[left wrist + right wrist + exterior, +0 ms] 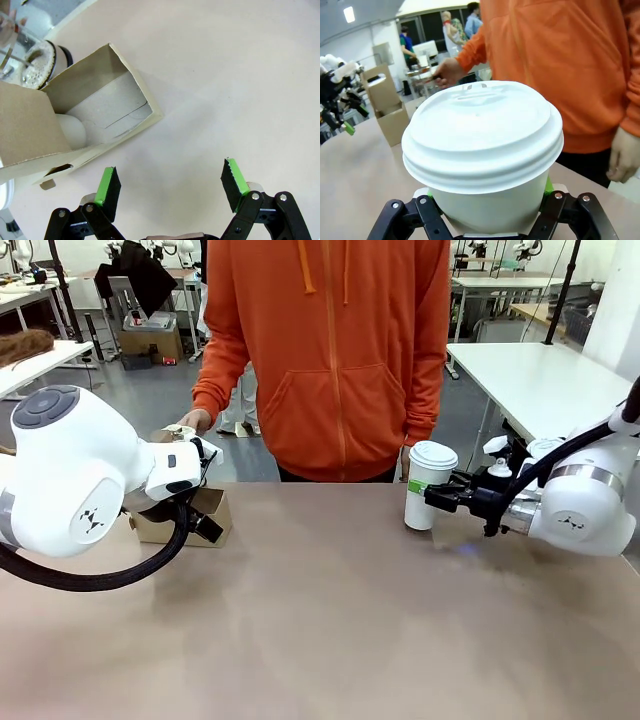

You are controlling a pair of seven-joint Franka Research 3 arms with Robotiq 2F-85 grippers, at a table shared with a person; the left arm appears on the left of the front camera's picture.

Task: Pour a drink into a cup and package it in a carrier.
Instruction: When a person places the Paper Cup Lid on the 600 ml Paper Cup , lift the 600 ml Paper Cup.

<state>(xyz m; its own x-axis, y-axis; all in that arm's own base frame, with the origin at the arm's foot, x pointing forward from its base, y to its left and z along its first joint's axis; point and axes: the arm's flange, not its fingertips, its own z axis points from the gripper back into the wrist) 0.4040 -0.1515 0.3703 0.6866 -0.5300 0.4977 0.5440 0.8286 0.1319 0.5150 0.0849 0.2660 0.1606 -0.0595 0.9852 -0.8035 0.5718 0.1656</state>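
A lidded cup [432, 458] is clamped in the right gripper [428, 498]; the empty left gripper [170, 172] is spread wide near the carrier [25, 125].

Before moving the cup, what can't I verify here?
- Fill of the cup: lid hides it, front and right wrist views.
- Slots of the carrier: left arm covers them, front view; edge crops them, left wrist view.
- Level in the jug: cropped, left wrist view's corner.

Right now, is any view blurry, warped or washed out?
Front view: sharp, faint bluish glint on the table. Left wrist view: table looks washed out, carrier crisp. Right wrist view: wide-angle bulge swells the cup; the person behind is slightly soft.
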